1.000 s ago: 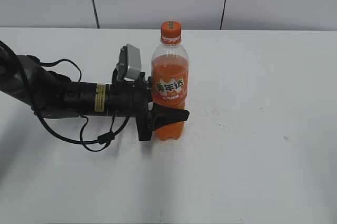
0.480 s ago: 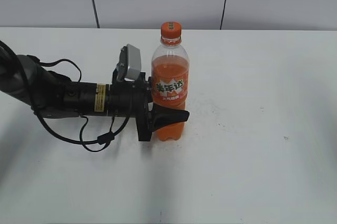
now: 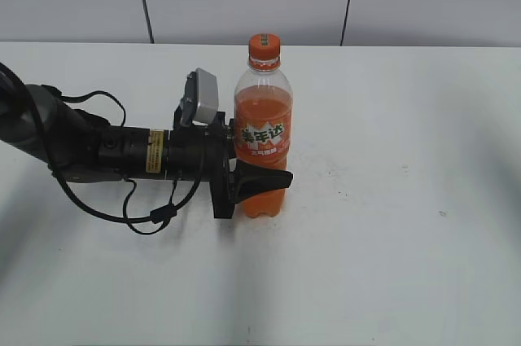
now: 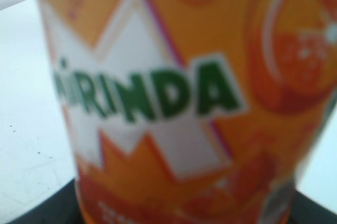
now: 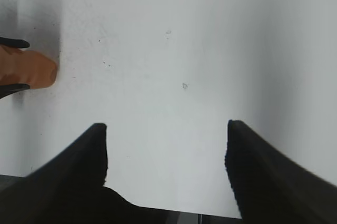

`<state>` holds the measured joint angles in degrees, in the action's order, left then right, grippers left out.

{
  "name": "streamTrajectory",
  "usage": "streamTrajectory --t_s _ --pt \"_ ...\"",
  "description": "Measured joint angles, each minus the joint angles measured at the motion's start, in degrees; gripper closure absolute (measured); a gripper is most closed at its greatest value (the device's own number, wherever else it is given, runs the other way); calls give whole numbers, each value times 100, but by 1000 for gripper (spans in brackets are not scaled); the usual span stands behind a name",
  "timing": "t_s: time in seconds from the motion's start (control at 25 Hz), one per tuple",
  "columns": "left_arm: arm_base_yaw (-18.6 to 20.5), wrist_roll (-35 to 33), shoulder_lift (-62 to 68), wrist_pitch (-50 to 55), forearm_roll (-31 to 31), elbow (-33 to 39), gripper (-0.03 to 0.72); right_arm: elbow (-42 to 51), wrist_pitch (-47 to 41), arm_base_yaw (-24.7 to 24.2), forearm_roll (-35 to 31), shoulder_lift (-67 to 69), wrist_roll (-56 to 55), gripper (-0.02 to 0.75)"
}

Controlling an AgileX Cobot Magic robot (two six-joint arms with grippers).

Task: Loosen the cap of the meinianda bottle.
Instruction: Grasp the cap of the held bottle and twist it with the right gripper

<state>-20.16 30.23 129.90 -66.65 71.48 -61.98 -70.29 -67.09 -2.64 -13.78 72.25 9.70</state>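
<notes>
A black arm lies low across the left part of the white desk (image 3: 391,264), reaching in from the left edge. A loose black wire hangs in a loop under it. A small grey box sits on top of the arm, near its front end.

At the end of this arm is the left hand (image 3: 254,177). Its black fingers (image 3: 264,177) are clamped on the meinianda bottle (image 3: 262,138), low down on its body. One finger shows in front of the bottle, and the bottle hides the other one.

The bottle stands straight up near the middle of the desk, a bit closer to the far edge than to the near edge. It is see-through and has orange drink inside. An orange label with white and green marks goes around it. The cap (image 3: 264,44) is on top of the bottle. It is small, round and orange, with a little green mark. Nothing touches the cap.

In the left wrist view the bottle (image 4: 184,97) fills almost the whole picture and looks blurry. Green letters sit on a white patch of its label.

In the right wrist view the right hand (image 5: 166,150) hangs over bare desk (image 5: 174,50). Its two dark fingers (image 5: 84,155) are wide apart and hold nothing. The bottom of the bottle (image 5: 26,69) peeks in at the left side of that view, well apart from this hand.
</notes>
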Motion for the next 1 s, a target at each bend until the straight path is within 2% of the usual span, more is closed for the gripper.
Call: streamTrajectory --t_s 0.16,0.28,0.76,1.0 --pt "0 0 0 0 0 0 286 -614 -217 20 -37 678 -349 214" --pt "0 4 0 0 5 0 286 -1095 -219 226 -11 1119 -891 214" --pt "0 4 0 0 10 0 286 -2766 -236 2481 121 2479 -2364 214" --pt "0 4 0 0 17 0 286 -3278 -236 3143 122 2930 -2651 214"
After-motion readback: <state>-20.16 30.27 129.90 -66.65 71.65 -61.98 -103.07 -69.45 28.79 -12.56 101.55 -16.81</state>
